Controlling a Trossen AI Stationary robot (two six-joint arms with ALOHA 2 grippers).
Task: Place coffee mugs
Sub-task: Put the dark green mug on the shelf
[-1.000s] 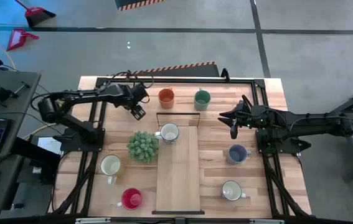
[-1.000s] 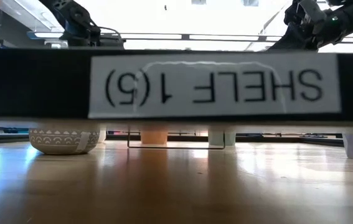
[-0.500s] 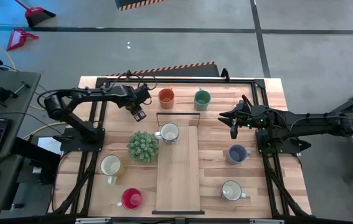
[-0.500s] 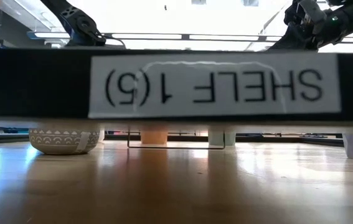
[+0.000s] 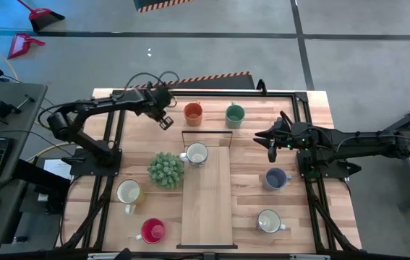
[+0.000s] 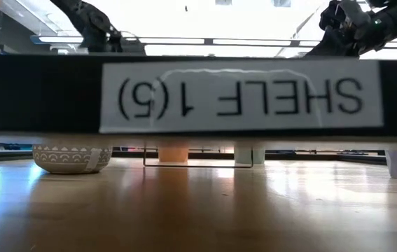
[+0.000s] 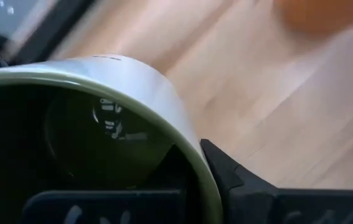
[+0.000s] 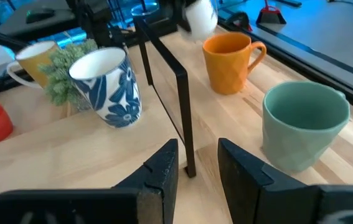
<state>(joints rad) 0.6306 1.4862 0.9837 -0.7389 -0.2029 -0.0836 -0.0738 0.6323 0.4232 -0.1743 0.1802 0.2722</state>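
Observation:
My left gripper (image 5: pixel 163 120) hovers over the table's far left, shut on a white mug, olive-green inside (image 7: pixel 132 93); that mug also shows, blurred, in the right wrist view (image 8: pixel 200 15). An orange mug (image 5: pixel 193 112) and a teal mug (image 5: pixel 234 114) stand on their bases at the far edge. A blue-flowered white mug (image 5: pixel 197 154) stands on the wooden board (image 5: pixel 207 209). Blue-grey (image 5: pixel 275 178), cream (image 5: pixel 128 192), red (image 5: pixel 152 230) and cream (image 5: pixel 268 220) mugs stand nearer. My right gripper (image 5: pixel 271 150) waits open at the right, holding nothing. My left gripper pinches the mug's wall at the rim (image 7: pixel 192 155), one finger (image 7: pixel 232 177) outside and the other inside the dark hollow. The fingers come from above, slanting down. In the right wrist view the mug seems to hang clear of the table.
A spiky green plant (image 5: pixel 165 170) stands left of the board. A thin black wire frame (image 5: pixel 207 132) rises at the board's far end, close before my right gripper (image 8: pixel 198 165). In the low view a black shelf edge (image 6: pixel 198 94) hides most of the scene.
My left gripper has shut on the mug's rim. It then went up and toward the table's far edge, a little toward the orange mug, taking the mug along.

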